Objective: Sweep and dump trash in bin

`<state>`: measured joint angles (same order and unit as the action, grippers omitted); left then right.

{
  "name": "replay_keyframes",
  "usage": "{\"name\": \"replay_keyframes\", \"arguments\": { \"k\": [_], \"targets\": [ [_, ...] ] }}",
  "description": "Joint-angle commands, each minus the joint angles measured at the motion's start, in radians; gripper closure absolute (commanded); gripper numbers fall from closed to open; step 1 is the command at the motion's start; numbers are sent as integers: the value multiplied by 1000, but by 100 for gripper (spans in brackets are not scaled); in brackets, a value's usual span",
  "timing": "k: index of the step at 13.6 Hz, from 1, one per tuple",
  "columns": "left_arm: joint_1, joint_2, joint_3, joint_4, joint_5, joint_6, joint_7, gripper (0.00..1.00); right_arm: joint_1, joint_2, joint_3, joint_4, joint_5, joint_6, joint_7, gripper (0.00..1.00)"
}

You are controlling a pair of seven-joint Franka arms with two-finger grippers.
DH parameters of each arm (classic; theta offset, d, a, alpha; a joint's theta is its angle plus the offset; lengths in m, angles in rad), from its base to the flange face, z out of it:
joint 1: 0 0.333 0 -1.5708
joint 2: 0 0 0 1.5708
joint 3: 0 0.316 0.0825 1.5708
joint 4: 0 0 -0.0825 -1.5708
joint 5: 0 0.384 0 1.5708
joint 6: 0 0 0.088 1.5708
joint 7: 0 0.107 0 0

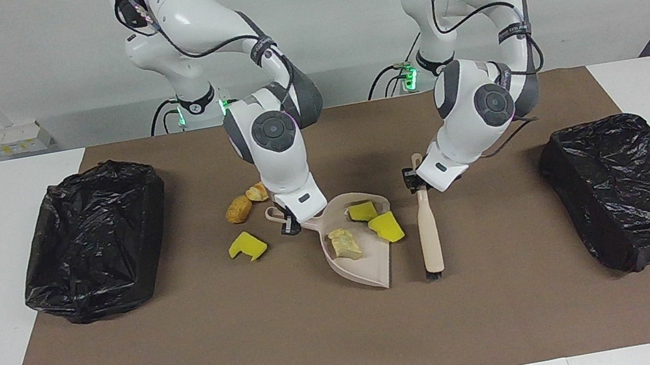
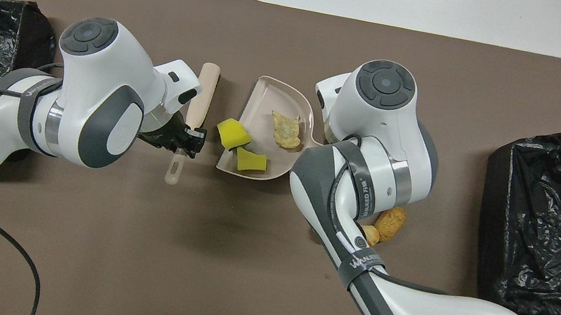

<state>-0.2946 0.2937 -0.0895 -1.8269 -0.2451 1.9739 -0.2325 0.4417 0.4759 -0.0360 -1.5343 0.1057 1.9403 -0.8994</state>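
Note:
My right gripper (image 1: 291,222) is shut on the handle of the beige dustpan (image 1: 364,268). In the pan lie a pale lump (image 1: 345,242) and a yellow sponge chunk (image 1: 361,211). Another yellow chunk (image 1: 386,227) sits at the pan's open edge. My left gripper (image 1: 413,177) is shut on the handle of the beige brush (image 1: 429,231), which stands apart from the pan on the side toward the left arm's end. On the mat a yellow sponge piece (image 1: 246,246) and two bread pieces (image 1: 238,209) lie beside the pan's handle. In the overhead view the right arm hides its own gripper.
A black-bagged bin (image 1: 94,241) stands at the right arm's end of the brown mat, and a second one (image 1: 633,187) at the left arm's end. The mat's strip farthest from the robots is bare.

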Motion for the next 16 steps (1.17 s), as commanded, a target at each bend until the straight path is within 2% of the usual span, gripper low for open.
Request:
{"name": "replay_keyframes", "arguments": {
  "k": [1,3,9,10,12,16],
  "targets": [
    [-64,-106,5,-176,6,118,-88,100,-66,-25,10,-17,150,38,-134,100],
    [-64,-104,5,-166,4,121,-114,100,-87,-29,10,-18,186,39,-174,100],
    [-64,-125,-1,-57,-10,25,-163,100,-74,-43,7,-44,167,37,-170,100],
    [-69,-128,-4,-54,-8,26,-175,100,-72,-45,4,-50,143,37,-174,100],
    [-57,-134,-3,-49,-8,23,-177,100,-67,-78,8,-108,-25,42,-171,100],
    [-22,-130,8,-75,-3,49,-163,100,-38,-83,7,-144,-57,81,-167,100]
  ]
}}
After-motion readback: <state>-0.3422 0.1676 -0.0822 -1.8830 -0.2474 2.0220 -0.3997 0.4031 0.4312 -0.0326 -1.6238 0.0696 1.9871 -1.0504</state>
